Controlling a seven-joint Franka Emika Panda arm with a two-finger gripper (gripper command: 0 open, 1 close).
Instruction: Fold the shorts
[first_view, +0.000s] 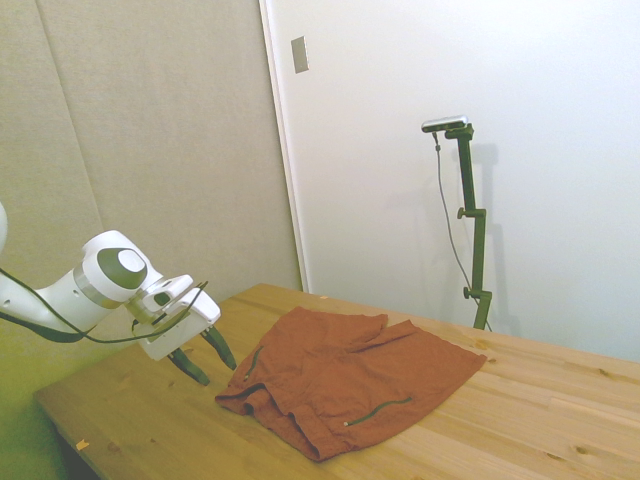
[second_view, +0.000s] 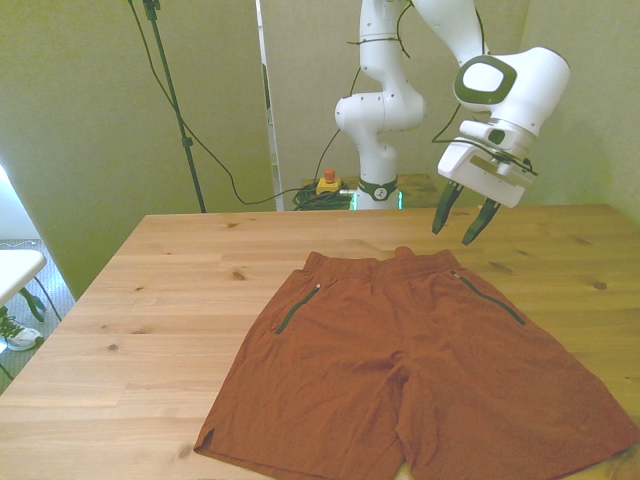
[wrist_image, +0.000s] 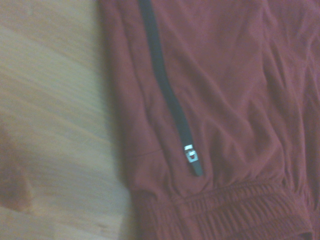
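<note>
Our claw (second_view: 459, 222) hangs with fingers apart above the waistband's right end in the front view; grabbing one layer of the shorts (second_view: 420, 370) could bunch them on the table (second_view: 150, 300).

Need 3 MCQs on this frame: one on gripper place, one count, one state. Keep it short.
1. Where is the gripper?
A. Above the table beyond the waistband, toward the front view's right
B. Pressed onto a leg hem
C. Off the table by the front view's left

2. How many dark zipper pocket lines show on the shorts in the front view?
A. None
B. Two
C. Four

3. What state are the shorts in?
A. Folded in half
B. Hanging from the gripper
C. Spread flat on the table

Answers: 1 A, the open fingers hang in the air past the waistband; 2 B, one zipper line on each side; 3 C, both legs lie unfolded, nothing gripped.
</note>
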